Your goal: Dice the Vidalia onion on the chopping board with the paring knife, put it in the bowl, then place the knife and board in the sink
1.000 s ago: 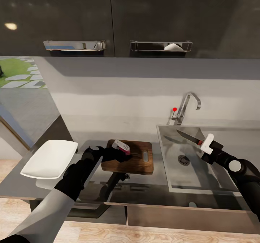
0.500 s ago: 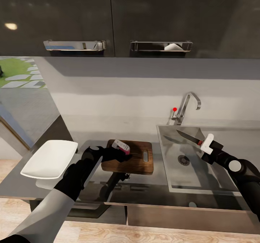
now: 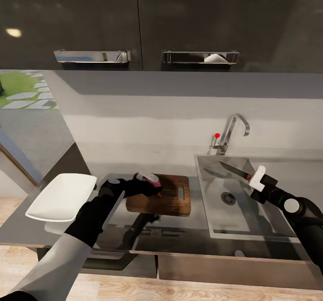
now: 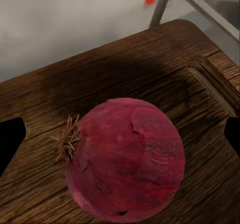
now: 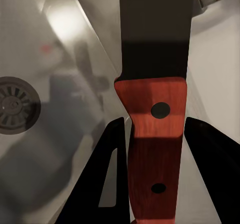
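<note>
A whole dark-red onion (image 4: 125,159) with a dry root tuft rests on the dark-brown chopping board (image 3: 172,200), toward its left end. My left gripper (image 3: 150,181) is open around it, and its black fingers (image 4: 10,144) stand clear of the onion on both sides. Over the sink (image 3: 251,222) my right gripper (image 3: 257,178) is shut on the paring knife (image 3: 235,171). Its red handle (image 5: 155,129) lies between the fingers, with the dark blade pointing toward the tap (image 3: 234,133). The white bowl (image 3: 63,195) sits on the countertop (image 3: 27,229), left of the board.
The sink's round drain (image 3: 228,198) lies below the knife. Glossy black upper cabinets (image 3: 134,23) hang overhead with two metal handles. A window opening is at the far left, and the wood floor shows below the counter's front edge.
My left gripper has shifted slightly up and to the left over the onion. The right arm and knife have not moved.
</note>
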